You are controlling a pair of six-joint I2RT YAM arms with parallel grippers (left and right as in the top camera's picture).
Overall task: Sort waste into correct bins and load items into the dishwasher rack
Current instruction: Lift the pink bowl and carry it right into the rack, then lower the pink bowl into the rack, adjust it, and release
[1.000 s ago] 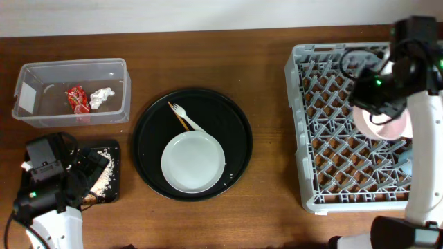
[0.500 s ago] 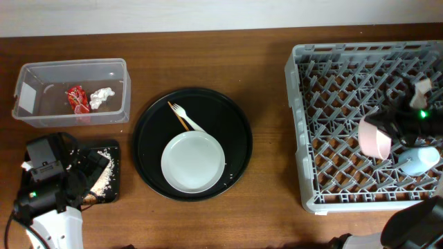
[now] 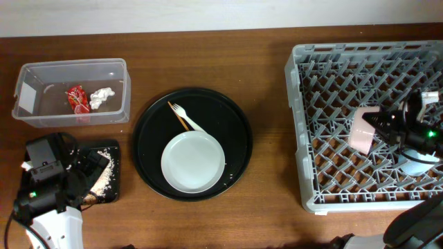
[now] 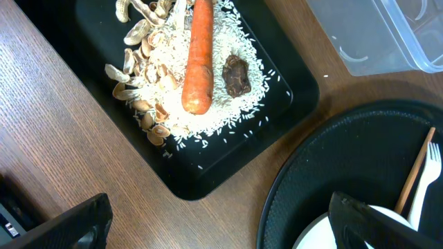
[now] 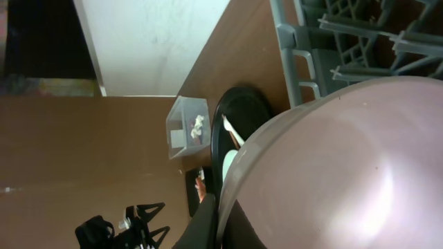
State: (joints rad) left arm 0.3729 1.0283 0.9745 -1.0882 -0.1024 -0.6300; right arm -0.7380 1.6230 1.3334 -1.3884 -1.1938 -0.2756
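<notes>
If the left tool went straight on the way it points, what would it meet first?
Left tool: probably the shallow black tray with the rice; depth is unclear.

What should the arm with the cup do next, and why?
Probably lower the pale cup a little onto the dishwasher rack. The right gripper holds it tilted on its side over the pegs, next to the light blue cup, so it seems ready to set down.
</notes>
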